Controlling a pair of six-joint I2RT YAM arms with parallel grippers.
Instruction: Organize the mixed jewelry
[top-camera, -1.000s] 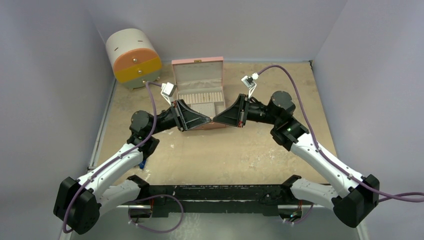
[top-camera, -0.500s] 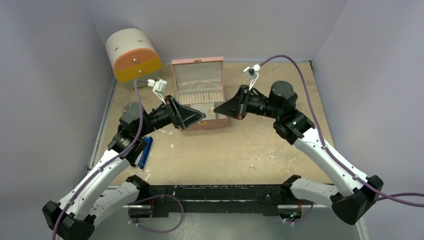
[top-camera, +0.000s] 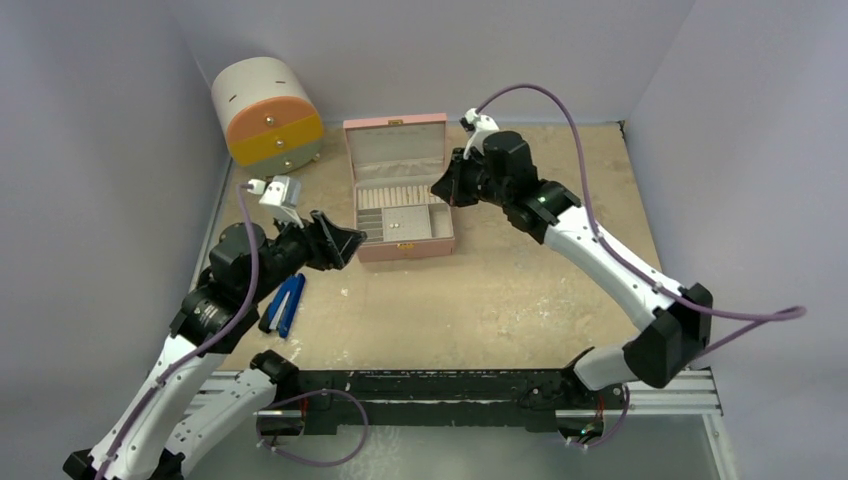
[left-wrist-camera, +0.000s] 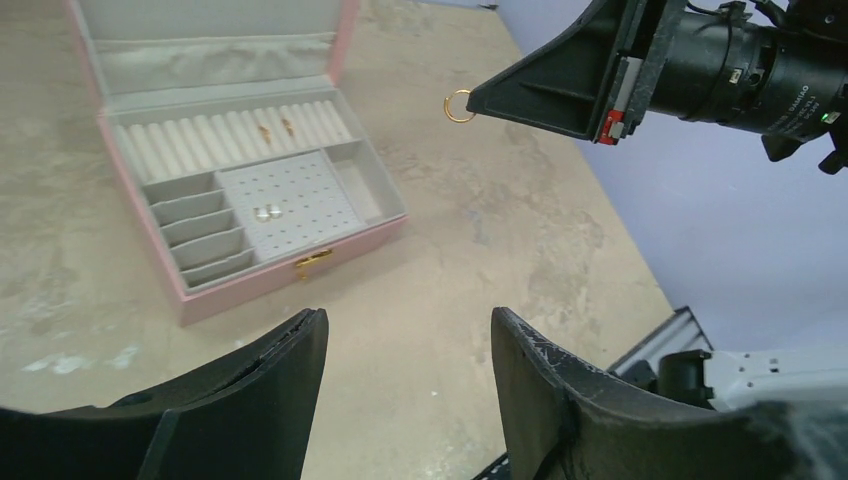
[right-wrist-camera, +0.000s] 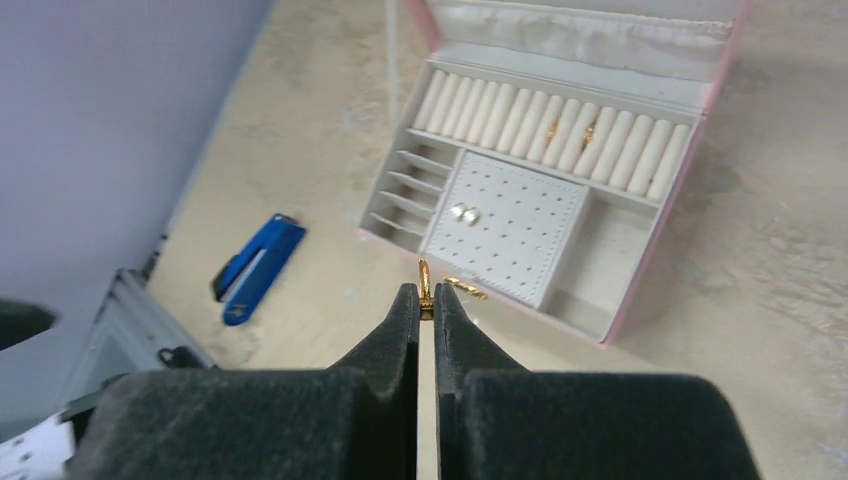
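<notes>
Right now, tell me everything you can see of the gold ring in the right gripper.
The gold ring is a thin, plain, shiny gold-coloured hoop with no stone showing. It is pinched by one edge at the very tips of the right gripper, whose jaws are shut on it, and most of the hoop sticks out beyond them. It is held in the air near the open pink box, edge-on to the right wrist camera. Nothing else touches it.

Top camera looked down from behind the arms, far from the pink box (top-camera: 394, 140). Both wrist cameras sat nearer, angled downward; all three shared that box.
</notes>
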